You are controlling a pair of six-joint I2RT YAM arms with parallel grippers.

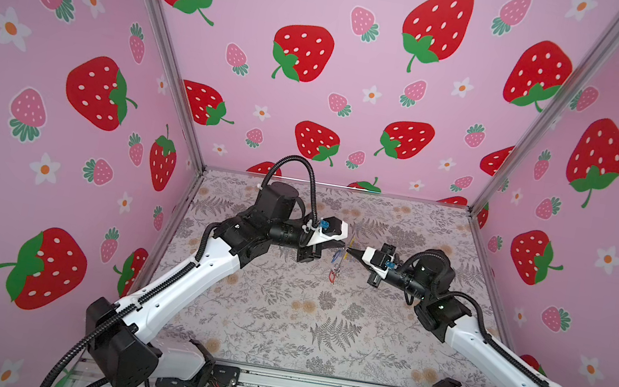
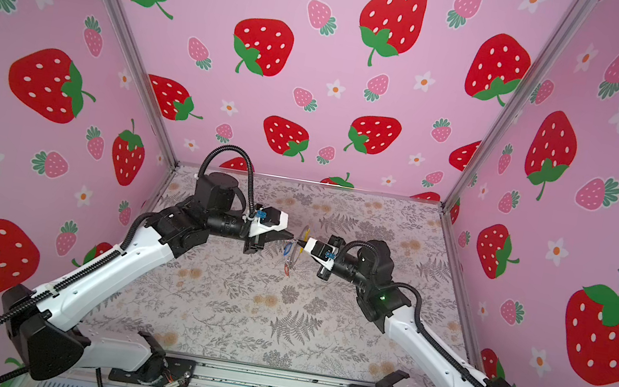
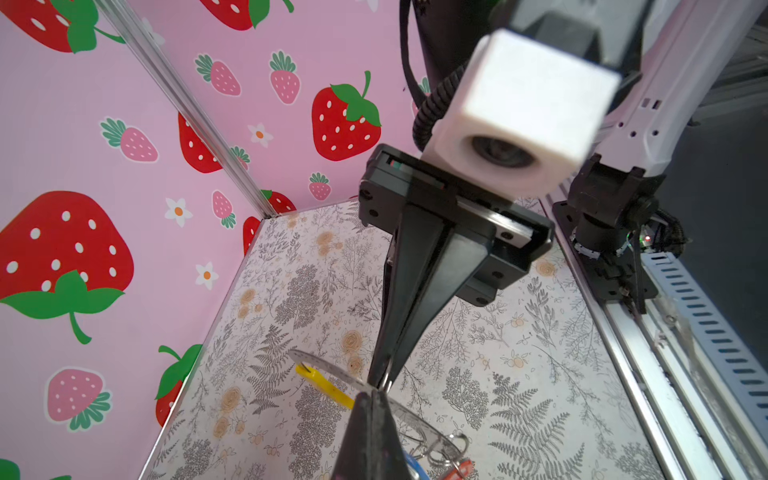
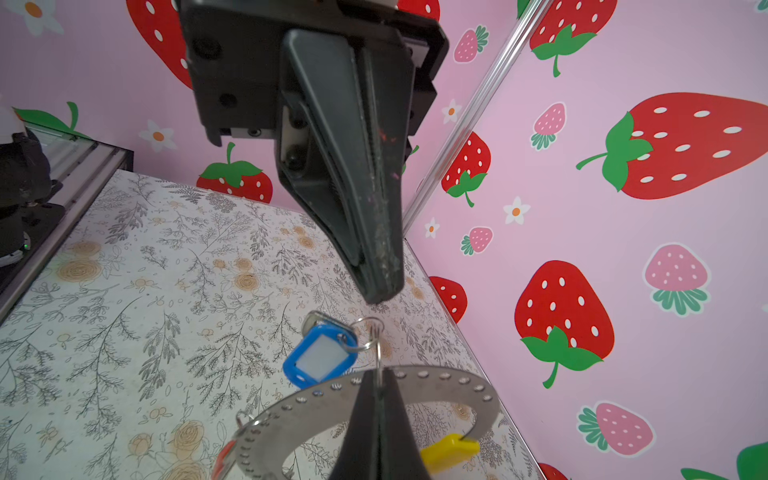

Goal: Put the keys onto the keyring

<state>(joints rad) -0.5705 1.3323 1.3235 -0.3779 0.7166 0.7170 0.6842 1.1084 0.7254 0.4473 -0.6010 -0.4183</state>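
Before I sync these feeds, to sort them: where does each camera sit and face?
Both top views: high behind the arms, looking down at the table; both arms show, left hand facing right hand.
Left wrist: on the left arm, facing along its own hand toward the right hand.
Right wrist: on the right arm, facing along its own hand toward the left hand.
Shared: both wrist views show the keyring.

No readable text, number or brand in any view, blue tag (image 4: 319, 359) with plain white label
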